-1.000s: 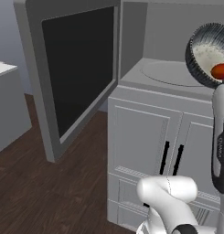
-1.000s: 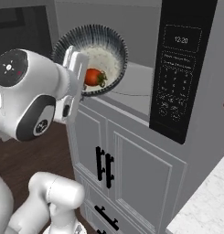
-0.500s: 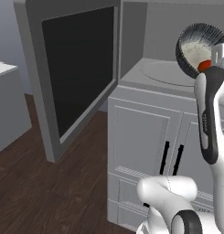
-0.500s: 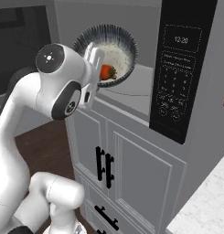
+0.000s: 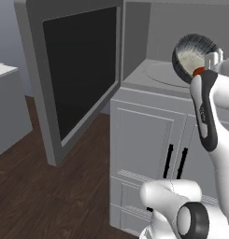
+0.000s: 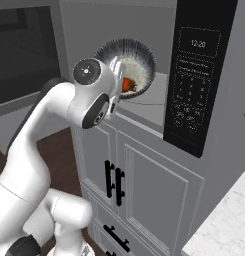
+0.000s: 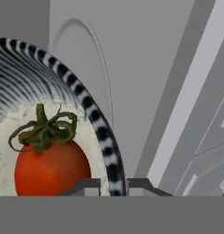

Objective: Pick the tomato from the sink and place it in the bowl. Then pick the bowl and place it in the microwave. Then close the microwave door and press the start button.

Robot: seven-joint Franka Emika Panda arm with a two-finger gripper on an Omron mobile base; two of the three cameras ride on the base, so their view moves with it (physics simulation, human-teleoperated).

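Bowl carried inward, rim pinched by hand.

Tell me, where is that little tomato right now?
The tomato sits inside the bowl, which the pincer grips by its rim, held up at the open microwave, left of its keypad in the right base view.

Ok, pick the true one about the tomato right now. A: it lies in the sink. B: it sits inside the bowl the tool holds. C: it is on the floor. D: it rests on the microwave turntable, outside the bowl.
B: the tomato sits inside the bowl, whose rim is pinched by the tool at the open microwave.
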